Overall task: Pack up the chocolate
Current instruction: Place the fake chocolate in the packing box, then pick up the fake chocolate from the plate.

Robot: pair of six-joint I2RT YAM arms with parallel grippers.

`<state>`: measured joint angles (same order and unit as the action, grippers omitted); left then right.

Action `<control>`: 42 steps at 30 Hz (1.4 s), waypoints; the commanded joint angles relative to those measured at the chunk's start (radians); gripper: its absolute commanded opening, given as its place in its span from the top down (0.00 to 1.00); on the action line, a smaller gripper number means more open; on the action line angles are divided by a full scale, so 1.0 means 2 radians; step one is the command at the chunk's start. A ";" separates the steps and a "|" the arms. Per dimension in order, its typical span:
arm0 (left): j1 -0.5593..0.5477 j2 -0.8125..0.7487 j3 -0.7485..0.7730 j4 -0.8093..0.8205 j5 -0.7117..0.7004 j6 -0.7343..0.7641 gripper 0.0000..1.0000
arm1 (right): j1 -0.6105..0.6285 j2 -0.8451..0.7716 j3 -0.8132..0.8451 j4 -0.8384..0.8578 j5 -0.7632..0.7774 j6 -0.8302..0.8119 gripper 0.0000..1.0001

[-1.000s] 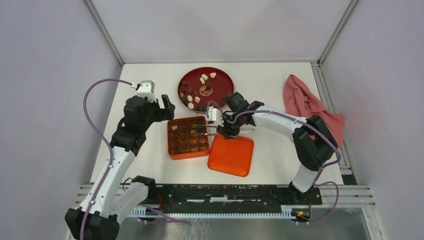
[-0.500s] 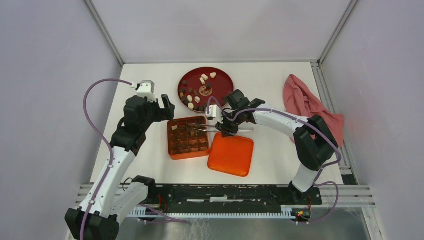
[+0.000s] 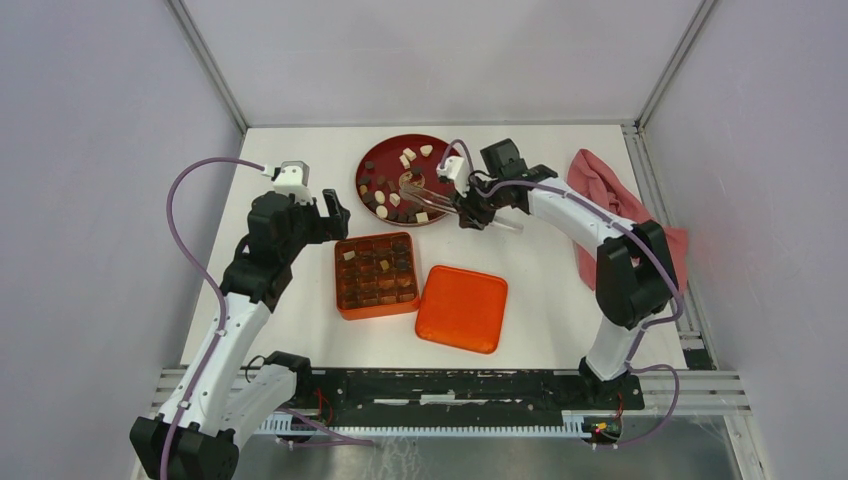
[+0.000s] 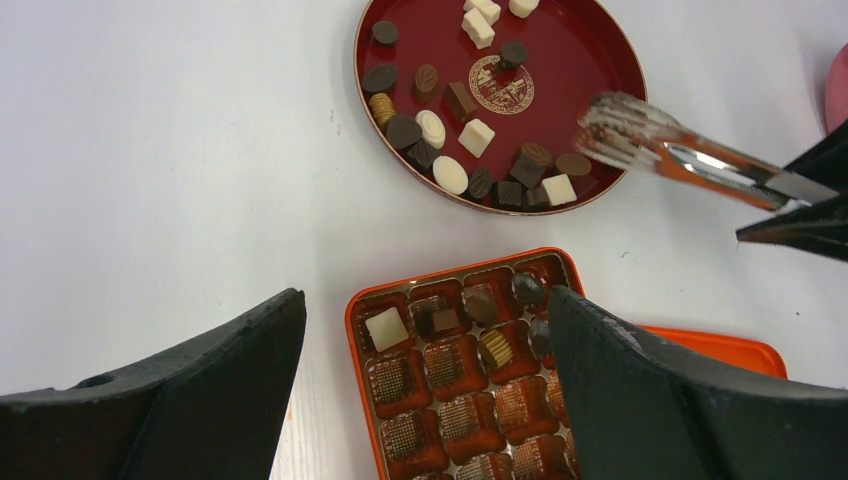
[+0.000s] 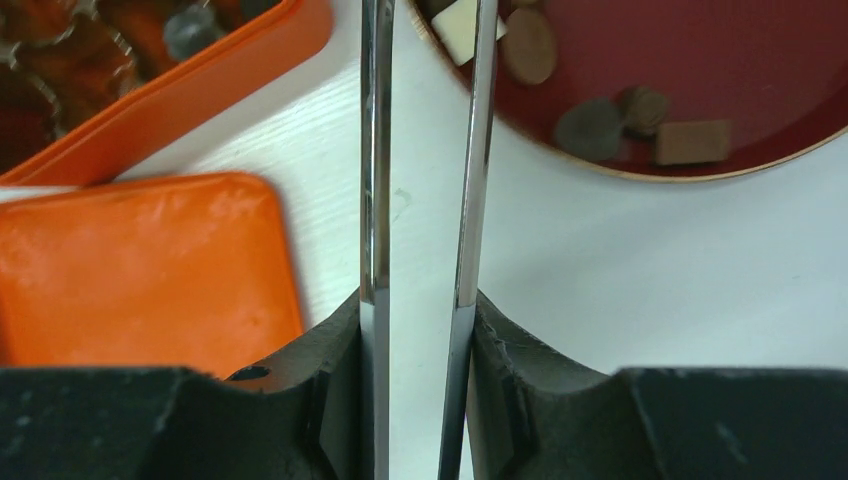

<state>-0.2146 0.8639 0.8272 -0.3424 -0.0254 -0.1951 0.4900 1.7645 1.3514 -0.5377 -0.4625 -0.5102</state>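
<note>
Chocolate pieces (image 4: 450, 175) surround a gold emblem (image 4: 503, 85) on the red plate (image 4: 592, 80), lettering unreadable.

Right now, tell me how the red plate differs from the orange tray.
The red plate is round and undivided; the orange tray is square, split into cells. Chocolates lie loose on the plate, but sit one per cell in the tray, with some cells empty. Both hold dark and white pieces.

You see shiny metal tongs (image 4: 690, 160), a glossy red plate (image 4: 590, 70), smooth chocolate (image 4: 404, 130), a matt white worktop (image 4: 150, 150), and soft pink cloth (image 3: 598, 178).
</note>
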 commanded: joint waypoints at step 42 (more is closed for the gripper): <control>0.000 0.003 0.000 0.016 0.004 0.024 0.05 | 0.009 0.220 0.234 -0.048 -0.033 0.089 0.54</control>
<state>-0.2146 0.8707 0.8272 -0.3424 -0.0242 -0.1947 0.5022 2.2272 1.7844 -0.6495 -0.4797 -0.3519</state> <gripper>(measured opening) 0.952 0.463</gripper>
